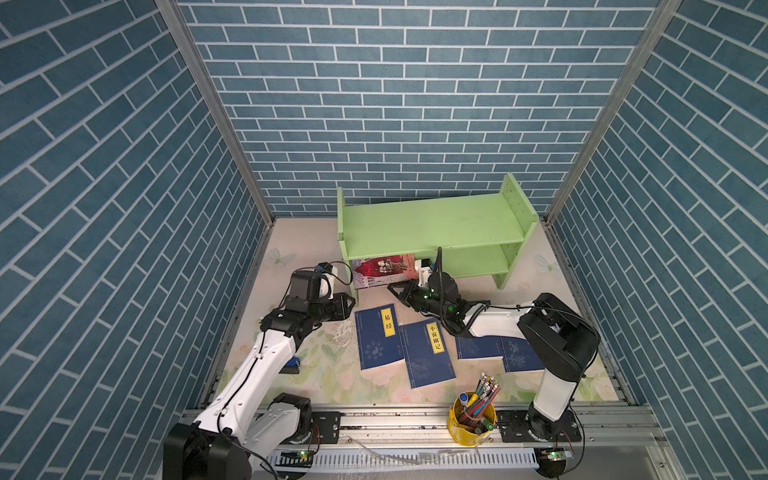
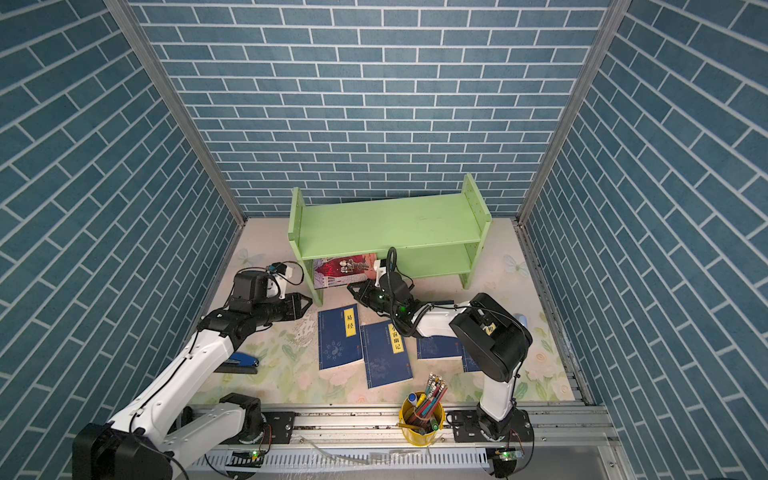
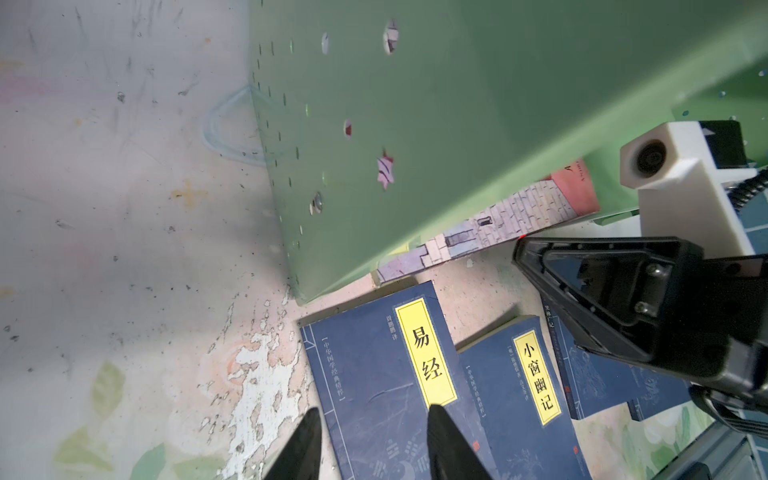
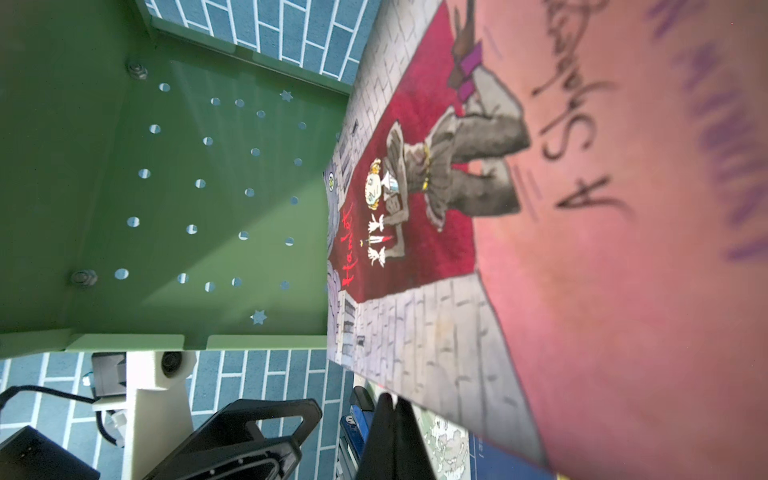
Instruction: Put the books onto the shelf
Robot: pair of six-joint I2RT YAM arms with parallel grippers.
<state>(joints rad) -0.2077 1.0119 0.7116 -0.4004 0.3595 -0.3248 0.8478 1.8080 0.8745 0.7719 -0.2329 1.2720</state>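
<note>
The light-green shelf (image 1: 428,224) (image 2: 390,226) stands at the back. A red-and-grey book (image 1: 384,270) (image 2: 345,268) leans in its lower tier at the left end, its front part sticking out. My right gripper (image 1: 390,287) (image 4: 392,397) is shut, its tips against that book's (image 4: 457,249) near edge. Several navy books lie flat in front: one (image 1: 378,338), a second (image 1: 426,353), and a third (image 1: 478,347) partly under the right arm. My left gripper (image 1: 353,305) (image 3: 374,409) is open and empty, hovering over the leftmost navy book (image 3: 374,374) beside the shelf's left leg.
A blue stapler (image 2: 241,361) lies under the left arm. A yellow cup of pencils (image 1: 471,419) stands at the front edge by the rail. Blue brick walls close in the left, right and back. The shelf's left side panel (image 3: 415,124) is close to the left gripper.
</note>
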